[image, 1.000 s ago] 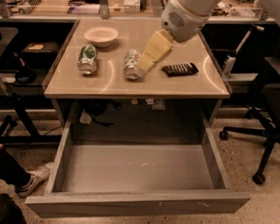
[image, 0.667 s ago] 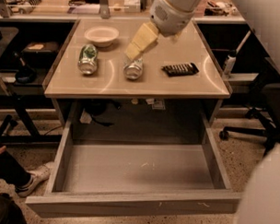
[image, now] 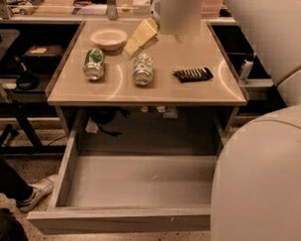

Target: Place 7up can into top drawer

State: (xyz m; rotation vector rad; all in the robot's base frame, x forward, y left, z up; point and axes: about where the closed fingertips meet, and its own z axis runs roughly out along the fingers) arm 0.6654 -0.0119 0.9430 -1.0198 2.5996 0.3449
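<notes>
The 7up can (image: pixel 143 68), pale silvery with green patches, lies on its side near the middle of the tabletop (image: pixel 191 94). My gripper (image: pixel 132 47) is beige. It hangs just behind and slightly right of the can, pointing down-left, and holds nothing that I can see. The top drawer (image: pixel 133 184) is pulled wide open below the tabletop's front edge, and its pale bottom is bare. A large white part of my arm (image: pixel 260 181) covers the drawer's right end.
A darker green can (image: pixel 94 64) lies left of the 7up can. A white bowl (image: pixel 109 37) stands at the back left. A black ribbed object (image: pixel 192 74) lies to the right. A person's shoe (image: pixel 35 192) is on the floor at the left.
My gripper has moved left and toward the table's back, from right of the 7up can to behind it. My white arm now fills the right foreground. The cans have not moved.
</notes>
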